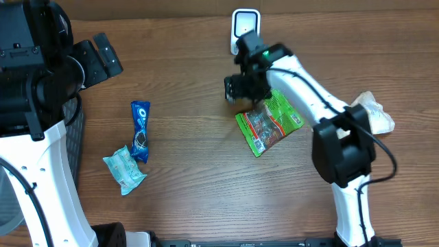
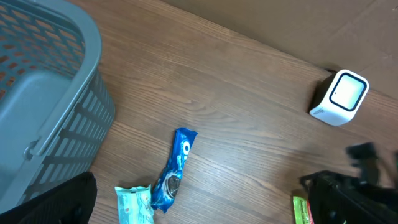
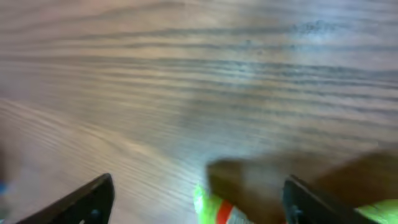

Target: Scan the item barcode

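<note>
Lowest in the overhead frame, left of centre, a pale teal packet (image 1: 125,169) and a blue Oreo packet (image 1: 140,130) lie touching on the tabletop (image 1: 199,171). Right of centre the green snack packet (image 1: 274,123) lies flat, its upper corner under the right tool (image 3: 199,193), whose fingers stand wide apart, gripping nothing. The packet looks light, thin and crinkly, with probably slippery film; a pinch on a sealed edge should hold best. The white barcode scanner (image 1: 245,26) stands at top centre. At upper left the left tool (image 1: 99,58) is spread wide, empty.
</note>
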`<control>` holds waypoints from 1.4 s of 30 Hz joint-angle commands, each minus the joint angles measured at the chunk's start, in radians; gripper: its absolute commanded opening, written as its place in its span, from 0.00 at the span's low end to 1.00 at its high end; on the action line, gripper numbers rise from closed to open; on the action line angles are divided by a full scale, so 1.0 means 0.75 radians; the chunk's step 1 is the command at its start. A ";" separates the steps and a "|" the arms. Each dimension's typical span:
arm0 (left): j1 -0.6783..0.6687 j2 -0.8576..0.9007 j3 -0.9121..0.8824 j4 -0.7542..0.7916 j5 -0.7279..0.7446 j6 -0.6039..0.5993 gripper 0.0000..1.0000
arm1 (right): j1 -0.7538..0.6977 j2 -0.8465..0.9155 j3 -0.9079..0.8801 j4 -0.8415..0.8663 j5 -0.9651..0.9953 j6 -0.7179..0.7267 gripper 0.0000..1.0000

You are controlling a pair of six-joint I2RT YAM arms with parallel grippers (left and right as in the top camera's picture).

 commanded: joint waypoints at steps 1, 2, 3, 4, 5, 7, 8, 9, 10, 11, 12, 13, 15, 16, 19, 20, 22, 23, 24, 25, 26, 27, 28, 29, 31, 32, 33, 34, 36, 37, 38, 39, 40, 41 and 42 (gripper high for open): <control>0.003 0.011 0.003 0.005 -0.012 -0.018 1.00 | -0.079 -0.202 0.136 -0.090 -0.090 -0.110 0.91; 0.003 0.011 0.003 0.005 -0.012 -0.018 1.00 | -0.105 -0.217 0.144 -0.127 -0.071 -0.162 0.91; 0.003 0.011 0.003 0.005 -0.012 -0.018 1.00 | -0.132 -0.227 0.145 -0.167 -0.039 -0.212 0.93; 0.003 0.011 0.003 0.005 -0.012 -0.018 1.00 | -0.221 -0.216 0.128 -0.280 0.026 -0.347 0.99; 0.003 0.011 0.003 0.005 -0.012 -0.019 1.00 | -0.251 -0.209 0.102 -0.298 0.025 -0.402 1.00; 0.003 0.011 0.003 0.005 -0.012 -0.018 1.00 | -0.297 -0.197 0.032 -0.298 0.010 -0.488 1.00; 0.003 0.011 0.003 0.005 -0.012 -0.018 1.00 | -0.315 -0.192 -0.014 -0.282 0.004 -0.529 1.00; 0.003 0.011 0.003 0.005 -0.012 -0.018 1.00 | -0.333 -0.191 -0.076 -0.255 0.004 -0.563 1.00; 0.003 0.011 0.003 0.005 -0.012 -0.018 1.00 | -0.351 -0.191 -0.162 -0.206 0.006 -0.604 1.00; 0.003 0.011 0.003 0.005 -0.012 -0.019 1.00 | -0.360 -0.191 -0.213 -0.173 0.003 -0.626 1.00; 0.003 0.011 0.003 0.005 -0.012 -0.018 1.00 | -0.366 -0.191 -0.262 -0.140 -0.001 -0.654 1.00; 0.003 0.011 0.003 0.005 -0.012 -0.018 1.00 | -0.367 -0.191 -0.304 -0.108 -0.002 -0.674 1.00; 0.003 0.011 0.003 0.005 -0.012 -0.019 1.00 | -0.366 -0.190 -0.401 -0.037 -0.010 -0.751 1.00; 0.003 0.011 0.003 0.005 -0.012 -0.018 1.00 | -0.361 -0.190 -0.429 -0.015 -0.009 -0.764 1.00; 0.003 0.011 0.003 0.005 -0.012 -0.019 1.00 | -0.342 -0.190 -0.507 0.050 -0.038 -0.798 1.00; 0.003 0.011 0.003 0.005 -0.012 -0.018 1.00 | -0.337 -0.190 -0.524 0.063 -0.057 -0.807 1.00; 0.003 0.011 0.003 0.005 -0.012 -0.018 1.00 | -0.323 -0.187 -0.563 0.096 -0.107 -0.824 1.00; 0.003 0.011 0.003 0.005 -0.012 -0.018 1.00 | -0.316 -0.187 -0.586 0.121 -0.125 -0.823 1.00; 0.003 0.011 0.003 0.005 -0.012 -0.018 1.00 | -0.308 -0.187 -0.616 0.152 -0.136 -0.822 1.00; 0.003 0.011 0.003 0.005 -0.012 -0.018 1.00 | -0.300 -0.187 -0.640 0.176 -0.135 -0.818 1.00; 0.003 0.011 0.003 0.005 -0.012 -0.018 1.00 | -0.292 -0.187 -0.670 0.201 -0.135 -0.818 1.00; 0.003 0.011 0.003 0.005 -0.012 -0.019 0.99 | -0.284 -0.187 -0.699 0.224 -0.135 -0.818 1.00; 0.003 0.011 0.003 0.005 -0.012 -0.019 1.00 | -0.278 -0.187 -0.724 0.241 -0.134 -0.817 1.00; 0.003 0.011 0.003 0.005 -0.012 -0.018 1.00 | -0.271 -0.187 -0.752 0.262 -0.135 -0.810 0.99; 0.003 0.011 0.003 0.005 -0.012 -0.018 1.00 | -0.262 -0.187 -0.803 0.318 -0.132 -0.753 0.84; 0.003 0.011 0.003 0.005 -0.012 -0.019 1.00 | -0.257 -0.187 -0.821 0.342 -0.122 -0.723 0.65; 0.003 0.011 0.003 0.005 -0.012 -0.018 1.00 | -0.255 -0.187 -0.831 0.357 -0.104 -0.689 0.46; 0.003 0.011 0.003 0.005 -0.012 -0.018 1.00 | -0.254 -0.186 -0.836 0.367 -0.072 -0.638 0.18; 0.003 0.011 0.003 0.005 -0.012 -0.018 1.00 | -0.254 -0.187 -0.836 0.366 -0.033 -0.568 0.08; 0.003 0.011 0.003 0.005 -0.012 -0.018 1.00 | -0.254 -0.186 -0.836 0.365 -0.034 -0.557 0.06; 0.003 0.011 0.003 0.005 -0.012 -0.018 1.00 | -0.254 -0.187 -0.836 0.362 -0.035 -0.527 0.04; 0.003 0.011 0.003 0.005 -0.012 -0.018 1.00 | -0.256 -0.187 -0.835 0.360 -0.035 -0.491 0.04; 0.003 0.011 0.003 0.005 -0.012 -0.018 1.00 | -0.257 -0.187 -0.833 0.354 -0.043 -0.463 0.04; 0.003 0.011 0.003 0.005 -0.012 -0.019 1.00 | -0.260 -0.188 -0.825 0.341 -0.070 -0.441 0.04; 0.003 0.011 0.003 0.005 -0.012 -0.018 1.00 | -0.261 -0.188 -0.814 0.328 -0.097 -0.432 0.04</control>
